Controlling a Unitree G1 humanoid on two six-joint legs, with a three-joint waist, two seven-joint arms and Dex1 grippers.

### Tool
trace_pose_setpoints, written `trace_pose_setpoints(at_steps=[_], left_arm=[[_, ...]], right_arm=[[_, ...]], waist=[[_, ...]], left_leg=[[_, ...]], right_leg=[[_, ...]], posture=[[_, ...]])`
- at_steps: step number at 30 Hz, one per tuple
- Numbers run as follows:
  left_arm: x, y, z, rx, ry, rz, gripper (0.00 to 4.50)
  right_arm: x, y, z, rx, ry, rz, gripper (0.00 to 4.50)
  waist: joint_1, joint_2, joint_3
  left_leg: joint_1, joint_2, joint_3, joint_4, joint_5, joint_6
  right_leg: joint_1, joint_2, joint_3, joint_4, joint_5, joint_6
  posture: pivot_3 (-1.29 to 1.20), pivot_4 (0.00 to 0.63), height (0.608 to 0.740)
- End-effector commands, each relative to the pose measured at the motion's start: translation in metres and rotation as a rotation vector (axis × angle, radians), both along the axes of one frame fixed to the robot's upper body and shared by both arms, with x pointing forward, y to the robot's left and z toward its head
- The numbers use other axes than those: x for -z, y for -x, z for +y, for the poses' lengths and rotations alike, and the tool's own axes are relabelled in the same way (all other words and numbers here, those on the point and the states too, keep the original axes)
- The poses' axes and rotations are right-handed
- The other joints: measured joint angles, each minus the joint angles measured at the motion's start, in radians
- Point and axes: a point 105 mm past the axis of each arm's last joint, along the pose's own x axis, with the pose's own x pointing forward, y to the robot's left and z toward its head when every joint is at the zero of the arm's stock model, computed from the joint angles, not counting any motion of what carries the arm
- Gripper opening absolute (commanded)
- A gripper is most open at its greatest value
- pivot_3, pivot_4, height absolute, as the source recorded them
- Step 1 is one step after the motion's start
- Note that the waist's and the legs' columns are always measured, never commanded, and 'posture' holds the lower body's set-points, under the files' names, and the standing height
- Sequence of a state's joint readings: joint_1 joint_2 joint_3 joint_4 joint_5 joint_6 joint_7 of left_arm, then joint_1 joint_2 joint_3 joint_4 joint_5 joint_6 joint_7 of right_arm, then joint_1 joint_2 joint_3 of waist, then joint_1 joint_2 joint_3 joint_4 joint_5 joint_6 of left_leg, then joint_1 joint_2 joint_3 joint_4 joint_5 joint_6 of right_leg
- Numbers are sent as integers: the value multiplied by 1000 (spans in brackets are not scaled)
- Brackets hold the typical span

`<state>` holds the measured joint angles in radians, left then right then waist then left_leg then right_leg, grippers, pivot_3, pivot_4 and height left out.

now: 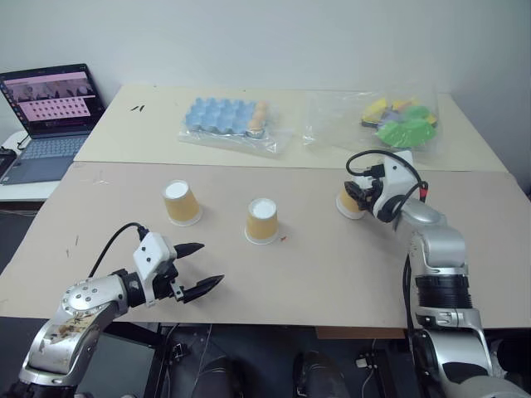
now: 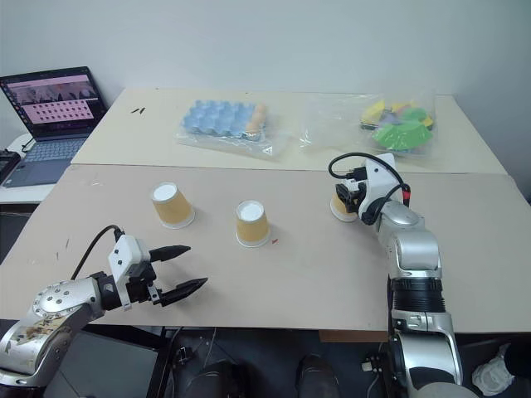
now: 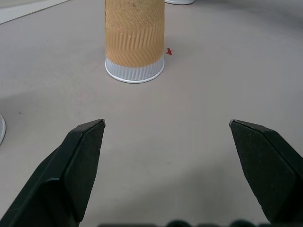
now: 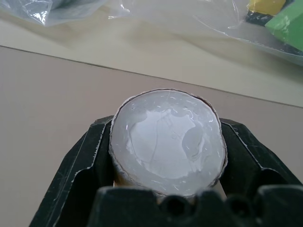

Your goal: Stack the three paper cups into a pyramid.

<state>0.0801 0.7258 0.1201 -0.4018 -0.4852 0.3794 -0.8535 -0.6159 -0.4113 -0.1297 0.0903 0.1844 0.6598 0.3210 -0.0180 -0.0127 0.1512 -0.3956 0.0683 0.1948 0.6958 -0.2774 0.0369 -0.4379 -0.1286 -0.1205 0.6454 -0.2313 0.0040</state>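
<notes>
On the table (right side), fingers clamp a cup

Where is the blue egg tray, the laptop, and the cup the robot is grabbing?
blue egg tray (image 1: 217,116), left eye view, on its blue cells.
laptop (image 1: 54,99), left eye view, on its lit screen.
cup in the right gripper (image 4: 168,137), right wrist view, on its white upturned base.

Three orange paper cups stand upside down (white bases up), apart in a row.
</notes>
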Motion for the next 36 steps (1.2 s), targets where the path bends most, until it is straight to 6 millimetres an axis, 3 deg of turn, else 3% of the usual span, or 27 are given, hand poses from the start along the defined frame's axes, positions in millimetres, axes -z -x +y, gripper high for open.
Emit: trace_pose_setpoints(at_steps=[1, 5, 10, 15, 28, 30, 33, 36], left_arm=[[-7, 1, -3, 15, -12, -28, 4500], [-6, 1, -4, 16, -14, -22, 4500], [-6, 1, -5, 23, -13, -18, 4500], [-9, 2, -5, 18, -11, -24, 4500], [-11, 3, 0, -24, -10, -34, 4500], [-10, 2, 1, -37, -9, -36, 4500], [-10, 2, 1, -53, -2, -40, 4500], [-10, 2, 3, -78, 3, -45, 4500]], right_arm=[[-49, 15, 37, -234, 37, -141, 2653], [-50, 41, 73, -517, 104, -117, 2653], [-15, 57, 100, -721, 187, 7, 2653], [9, 54, 110, -774, 216, 58, 2653], [11, 43, 122, -802, 210, 41, 2653], [10, 44, 123, -811, 208, 40, 3665], [1, 50, 125, -833, 200, 9, 4457], [-21, 58, 118, -856, 142, -45, 4457]], waist=[[0, 0, 0], [-2, 0, 0], [1, 0, 0], [2, 0, 0], [-5, 0, 0], [-5, 0, 0], [-2, 0, 0], [1, 0, 0]], left_leg=[[0, 0, 0, 0, 0, 0], [0, 0, 0, 0, 0, 0], [0, 0, 0, 0, 0, 0], [0, 0, 0, 0, 0, 0], [3, 1, 0, 1, 0, 0], [3, 1, 0, 1, 0, 0], [3, 1, 0, 1, 0, 0], [2, 1, 0, 1, 0, 0]], right_leg=[[0, 0, 0, 0, 0, 0], [-1, 0, 0, 0, 0, 0], [0, 0, 0, 0, 0, 0], [0, 0, 0, 0, 0, 0], [2, 0, 0, 1, 0, 0], [2, 0, 0, 1, 0, 0], [2, 0, 1, 1, 0, 0], [1, 0, 0, 1, 0, 0]], posture=[[0, 150, 735], [0, 150, 735], [0, 150, 735], [0, 150, 735], [0, 150, 735], [0, 150, 735], [0, 150, 735], [0, 150, 735]])
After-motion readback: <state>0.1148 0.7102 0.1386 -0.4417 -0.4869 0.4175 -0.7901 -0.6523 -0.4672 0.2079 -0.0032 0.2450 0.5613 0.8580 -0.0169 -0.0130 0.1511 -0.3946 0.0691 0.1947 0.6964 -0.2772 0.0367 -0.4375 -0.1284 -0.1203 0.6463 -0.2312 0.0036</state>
